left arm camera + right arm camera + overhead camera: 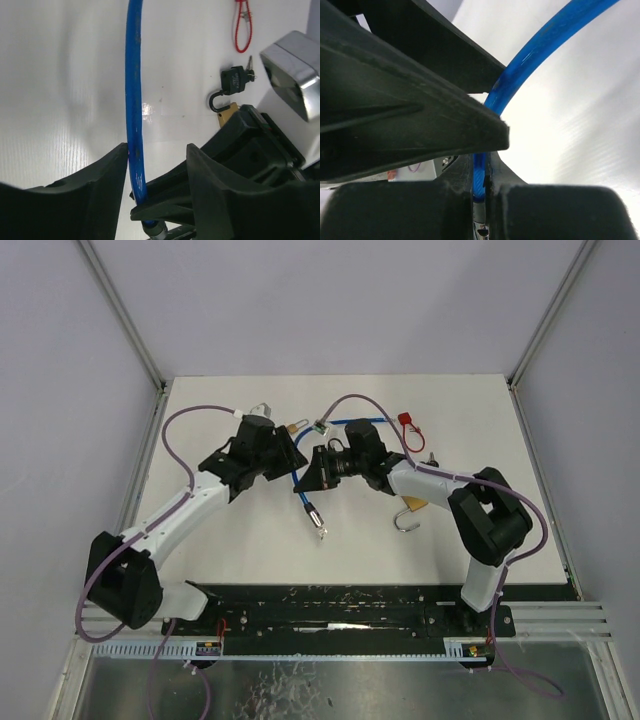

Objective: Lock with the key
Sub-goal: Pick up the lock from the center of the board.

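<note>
Listing one blue cable (134, 75): plastic-jacketed, glossy, even in thickness, ending in a bare metal tip (319, 528). Location: middle of the table (250, 530). It rises from the tip on the arms' side, passes between both claws, then loops in a wide arc toward the far edge, close to a red tag (242, 25).

Holders.
- Right gripper (480, 182): jaws fully closed on the cable, a short way above the metal tip.
- Left gripper (157, 147): jaws part open, gripping nothing. The cable leans against one finger only; the other finger is clear of it.

Handling, as judged.
- Light, and springy rather than limp. It will likely keep its curve and swing its free length when one end is moved.
- The smooth jacket looks slippery and may slide or roll between the pads.
- Not fragile.
- Best hold: close behind the metal tip, where the right claw has it, so the tip can be aimed.

Associated items.
- Black padlock (234, 80): shackle swung open, key (249, 65) at its body, lying well apart from the cable.
- Brass padlock (414, 505): near the black one.
- Chrome block (292, 75): near the right claw. Whether it is the cable's lock head cannot be told.
</note>
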`<state>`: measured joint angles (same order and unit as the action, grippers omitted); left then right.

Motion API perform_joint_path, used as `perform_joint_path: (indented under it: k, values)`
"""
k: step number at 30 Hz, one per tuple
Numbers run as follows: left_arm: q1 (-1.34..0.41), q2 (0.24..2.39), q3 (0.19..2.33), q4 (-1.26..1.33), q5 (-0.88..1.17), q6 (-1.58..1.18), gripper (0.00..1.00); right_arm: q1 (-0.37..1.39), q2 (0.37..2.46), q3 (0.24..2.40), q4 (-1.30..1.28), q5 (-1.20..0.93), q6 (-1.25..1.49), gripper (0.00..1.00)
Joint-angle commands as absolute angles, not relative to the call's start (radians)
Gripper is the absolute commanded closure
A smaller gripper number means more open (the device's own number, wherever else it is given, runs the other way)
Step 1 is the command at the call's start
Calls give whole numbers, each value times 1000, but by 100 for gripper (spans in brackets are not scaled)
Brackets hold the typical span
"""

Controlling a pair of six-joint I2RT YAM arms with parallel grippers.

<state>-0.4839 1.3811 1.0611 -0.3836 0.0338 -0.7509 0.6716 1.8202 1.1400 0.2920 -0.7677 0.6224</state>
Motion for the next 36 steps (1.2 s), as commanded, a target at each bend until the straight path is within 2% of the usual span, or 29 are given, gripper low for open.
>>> perform_joint_path:
  k: [1,5,11,20,28,36]
  values:
    - [-490,1275,1031,-226,15,-714,47,669,1747,1158,452,-922,686,100]
    - [-483,1176,972,-129,14,-706,33,659,1736,1171,496,-1000,684,100]
    - [-447,1086,886,6,84,-784,31,630,1707,1177,548,-1093,679,100]
    - [-396,1031,774,117,189,-971,41,577,1670,1157,647,-1187,719,100]
    - [-394,1104,661,417,377,-1198,44,569,1669,1157,714,-1230,751,100]
    - [-399,1156,658,494,427,-1241,62,564,1637,1172,589,-1249,658,100]
